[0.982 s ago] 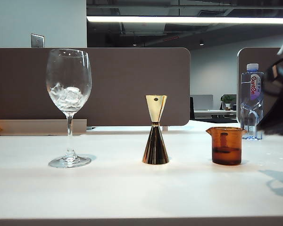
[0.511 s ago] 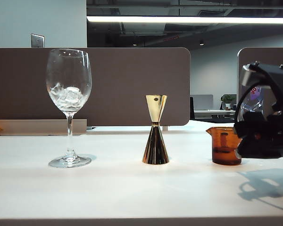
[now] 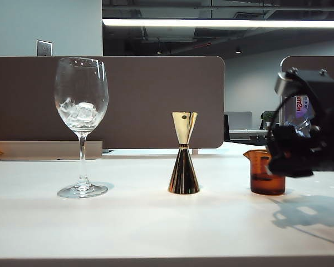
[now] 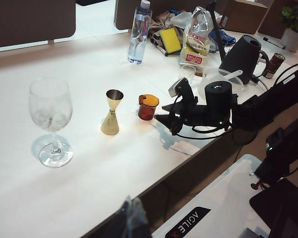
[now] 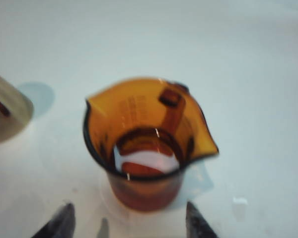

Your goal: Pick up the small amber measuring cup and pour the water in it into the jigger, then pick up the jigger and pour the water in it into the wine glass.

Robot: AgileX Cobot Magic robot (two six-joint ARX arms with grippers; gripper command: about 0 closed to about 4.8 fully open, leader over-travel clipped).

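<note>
Table [image 3: 156, 228]: white top, three vessels in a row across the exterior view, all upright.
Right arm: black, in from 3 o'clock in the exterior view, low over the table.
Wine glass [image 3: 81, 105]: tallest vessel, at 9 o'clock from the jigger and well apart from it; ice cubes in the bowl, no poured water that I can make out.
Water bottle [image 4: 139, 32]: clear plastic, beyond the cup at the far edge; not part of the job.
Jigger [image 3: 183, 156]: gold, centre of the row, untouched; contents hidden.
Small amber measuring cup [image 3: 265, 172]: at 3 o'clock from the jigger, near it, base on the table; dark band low inside, likely the water.
Right gripper [image 5: 126, 220]: level with the cup; two dark fingertips spread apart either side of its base in the right wrist view, no contact visible, nothing gripped.
Left gripper: only a blurred dark tip at the left wrist view's edge; jaws shut on nothing.
Progress: nothing poured, nothing lifted. Judged at the approach to the first pick.
Left to do: close on cup, lift, pour into jigger, then jigger into glass.
</note>
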